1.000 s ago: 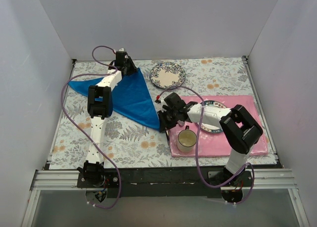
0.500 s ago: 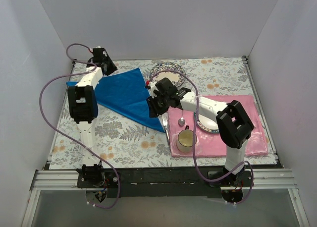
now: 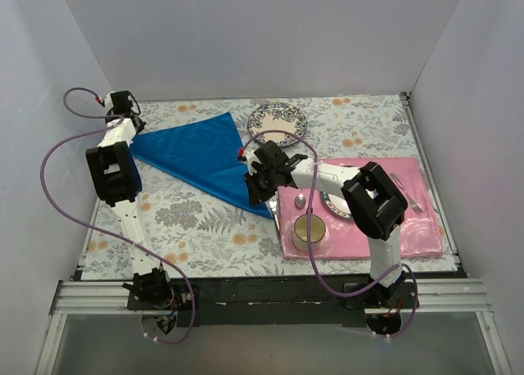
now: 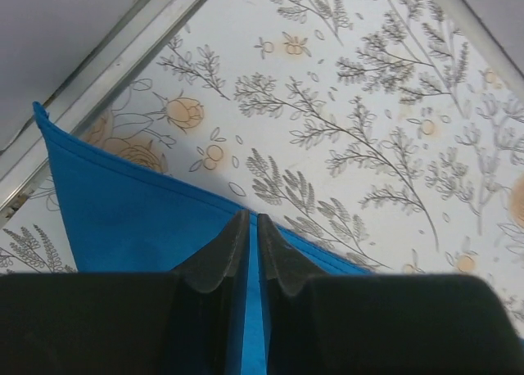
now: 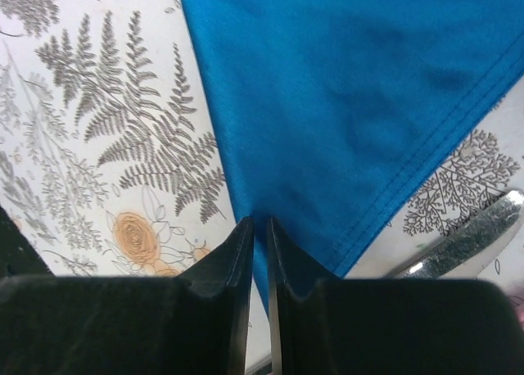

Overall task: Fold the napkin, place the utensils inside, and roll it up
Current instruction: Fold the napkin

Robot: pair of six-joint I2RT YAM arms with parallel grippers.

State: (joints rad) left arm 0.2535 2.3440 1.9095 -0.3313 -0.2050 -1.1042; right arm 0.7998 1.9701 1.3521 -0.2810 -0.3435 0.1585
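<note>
Left gripper [image 4: 252, 221] was pinched onto the napkin [image 3: 201, 152] along its edge near the far-left corner, jaws almost together with blue cloth in the gap. Right gripper [image 5: 258, 224] was clamped the same way on the near tip, just beside the pink placemat [image 3: 417, 228]. Napkin lay flat as a triangle on the floral tablecloth [image 3: 205, 228]; a spoon [image 3: 300, 200] sat on the placemat near the mug [image 3: 309, 230].

We can read no writing, label, brand, number or sign in the overhead view or either wrist view, whether on the floral tablecloth [image 3: 205, 228], the napkin [image 3: 196, 154], the pink placemat [image 3: 417, 228], the patterned plate [image 3: 277, 119] or the mug [image 3: 308, 232].
</note>
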